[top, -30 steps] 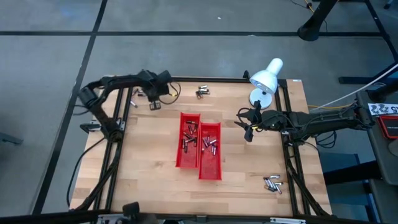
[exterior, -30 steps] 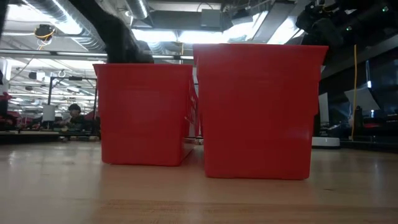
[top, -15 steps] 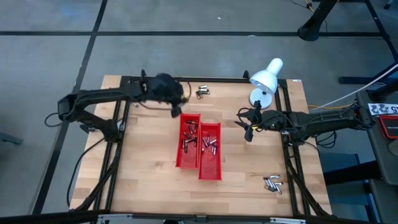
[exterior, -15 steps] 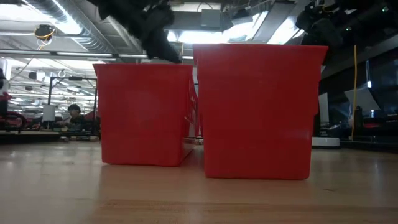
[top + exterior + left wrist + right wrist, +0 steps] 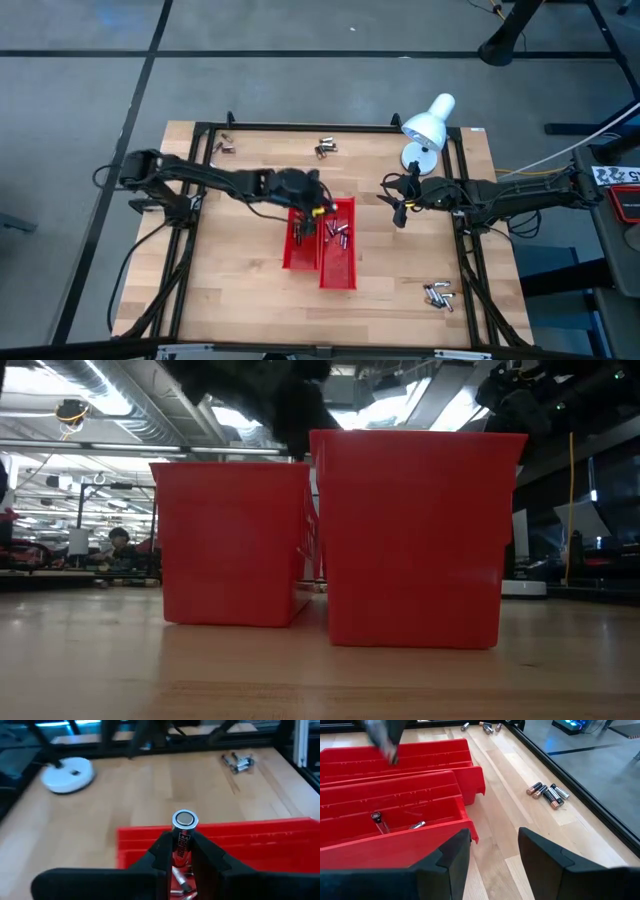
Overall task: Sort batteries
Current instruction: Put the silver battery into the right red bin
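My left jaws (image 5: 183, 851) are clenched on one battery (image 5: 183, 836), gripped by its sides so that its long axis runs along my fingers and one silvery end cap faces forward, clear of the fingertips. In the high view the left gripper (image 5: 318, 205) sits over the far end of the two red trays, about where the left tray (image 5: 303, 238) meets the right tray (image 5: 338, 245); from there I cannot tell which tray the battery hangs over. In the left wrist view a red tray wall (image 5: 240, 832) lies just beyond and below the held battery, with other batteries (image 5: 181, 879) lying in the tray under my fingers. So the drop is straight down from the jaws; what matters is which side of the shared wall the battery sits on. My right jaws (image 5: 494, 851) are parted and hold nothing; the right gripper (image 5: 396, 208) hovers beside the right tray, near the white lamp (image 5: 428, 120). Loose clusters remain on the worktop (image 5: 240, 280): one at the far edge (image 5: 325, 148), one at the near right corner (image 5: 437, 294), a small one at the far left (image 5: 228, 147). The left arm is clearly the nearer one to the trays.
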{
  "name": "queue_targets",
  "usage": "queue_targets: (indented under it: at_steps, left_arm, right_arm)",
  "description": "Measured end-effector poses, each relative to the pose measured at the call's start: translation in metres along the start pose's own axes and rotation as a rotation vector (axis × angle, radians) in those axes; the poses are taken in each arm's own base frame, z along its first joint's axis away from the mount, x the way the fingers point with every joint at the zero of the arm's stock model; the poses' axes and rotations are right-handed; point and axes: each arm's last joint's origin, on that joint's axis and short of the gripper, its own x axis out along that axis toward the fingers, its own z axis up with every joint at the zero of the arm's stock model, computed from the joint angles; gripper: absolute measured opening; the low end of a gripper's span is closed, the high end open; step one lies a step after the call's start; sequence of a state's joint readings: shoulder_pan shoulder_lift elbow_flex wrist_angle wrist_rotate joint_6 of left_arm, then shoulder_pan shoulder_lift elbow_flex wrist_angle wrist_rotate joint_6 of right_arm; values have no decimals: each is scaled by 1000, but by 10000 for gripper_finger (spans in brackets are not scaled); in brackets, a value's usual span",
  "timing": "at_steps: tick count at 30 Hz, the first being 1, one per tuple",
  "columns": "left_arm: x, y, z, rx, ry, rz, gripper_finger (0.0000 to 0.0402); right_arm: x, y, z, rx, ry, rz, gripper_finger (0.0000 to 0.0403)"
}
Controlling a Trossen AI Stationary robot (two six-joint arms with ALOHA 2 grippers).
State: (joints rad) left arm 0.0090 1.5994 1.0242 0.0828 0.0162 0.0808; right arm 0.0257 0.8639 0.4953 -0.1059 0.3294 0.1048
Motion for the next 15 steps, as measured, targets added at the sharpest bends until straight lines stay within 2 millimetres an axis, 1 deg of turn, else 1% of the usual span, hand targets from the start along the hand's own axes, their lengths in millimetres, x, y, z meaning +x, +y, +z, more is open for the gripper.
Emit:
queue_targets:
  at_steps: [4,6,11,15]
  left_arm:
    - [25,-12,-17,9,69,-32,35]
    - [33,-16,-20,15,85,-41,35]
    - [42,-22,-20,32,104,-56,44]
    - [42,-27,-19,56,102,-67,47]
  right_arm:
    - [0,0,0,3,-1,0,168]
    - [0,0,0,19,-1,0,168]
    - [0,0,0,46,-2,-15,168]
    - [-2,2,5,36,-2,55,168]
